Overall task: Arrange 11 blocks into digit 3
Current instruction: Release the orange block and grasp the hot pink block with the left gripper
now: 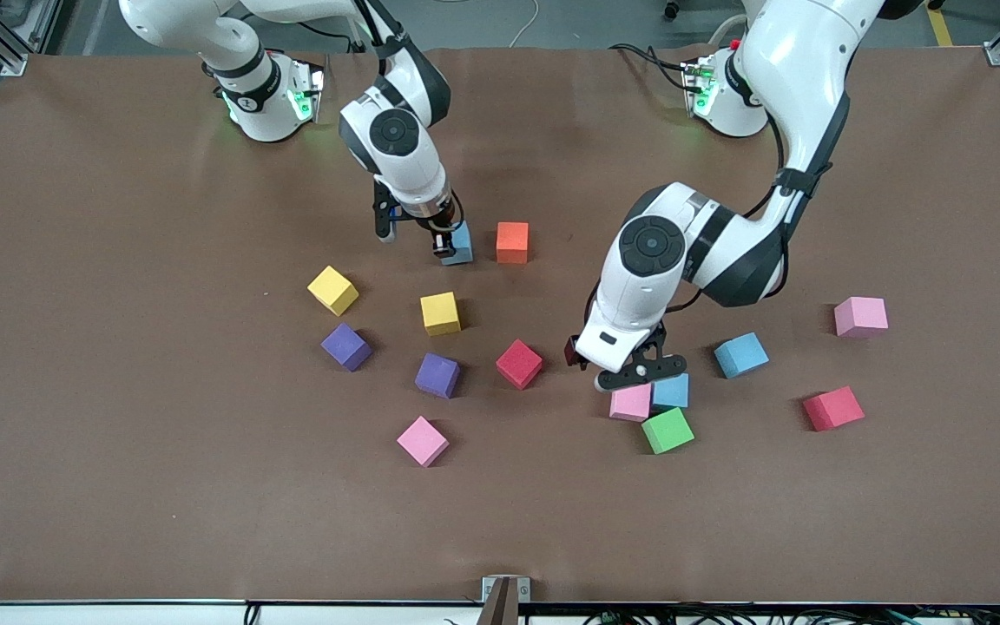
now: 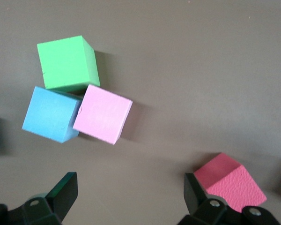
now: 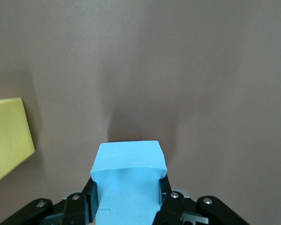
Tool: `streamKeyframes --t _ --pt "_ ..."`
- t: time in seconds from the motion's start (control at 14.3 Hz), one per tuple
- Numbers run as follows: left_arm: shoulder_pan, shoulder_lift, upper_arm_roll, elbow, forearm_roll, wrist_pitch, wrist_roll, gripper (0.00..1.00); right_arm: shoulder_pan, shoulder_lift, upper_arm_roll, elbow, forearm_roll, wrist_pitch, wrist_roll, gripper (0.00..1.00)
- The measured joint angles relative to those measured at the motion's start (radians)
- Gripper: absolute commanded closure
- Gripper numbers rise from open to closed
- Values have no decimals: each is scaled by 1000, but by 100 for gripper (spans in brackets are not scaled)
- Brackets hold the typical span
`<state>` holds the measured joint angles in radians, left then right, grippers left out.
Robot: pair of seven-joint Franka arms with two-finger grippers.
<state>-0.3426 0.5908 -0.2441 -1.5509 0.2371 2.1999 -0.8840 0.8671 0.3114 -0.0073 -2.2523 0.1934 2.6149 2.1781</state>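
- Step in hand, as judged: early placement. The right gripper [image 1: 446,246] is pinching a blue block [image 1: 460,243] low over the table, just beside the orange block [image 1: 512,242]. The two appear to start one row of the digit 3, which is not yet formed.
- Right wrist view confirms the hold: the fingers [image 3: 91,199] press both sides of the blue block [image 3: 128,180], with a yellow block [image 3: 8,138] at the edge of that view.
- The left gripper [image 1: 639,373] hangs with its fingers spread wide, holding nothing, over the table just above a cluster of three touching blocks: pink [image 1: 630,403], blue [image 1: 671,391] and green [image 1: 667,430]. In its wrist view the cluster lies ahead of the fingers [image 2: 65,192], not between them.
- Remaining blocks lie scattered and apart: two yellow [image 1: 332,289] [image 1: 440,313], two purple [image 1: 345,346] [image 1: 437,375], a red [image 1: 518,364], a pink [image 1: 422,441]; toward the left arm's end, another blue [image 1: 740,355], red [image 1: 832,408] and pink [image 1: 860,316].
- Next move, as judged: seat the held blue block flush against the orange one before letting go. The left arm needs to single out one block from the tight cluster without nudging its neighbours.
- Containers: none in view; all blocks but the held one rest directly on the brown table [image 1: 118,434].
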Motion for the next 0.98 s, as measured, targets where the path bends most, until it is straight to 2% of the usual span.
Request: streamKeyframes --t 0.49,0.98 --pt "147 46 -1 57 0 1 89 0 19 74 0 74 66 -1 17 100" --pt "173 44 -3 60 0 -83 115 0 22 78 0 82 119 -3 18 100"
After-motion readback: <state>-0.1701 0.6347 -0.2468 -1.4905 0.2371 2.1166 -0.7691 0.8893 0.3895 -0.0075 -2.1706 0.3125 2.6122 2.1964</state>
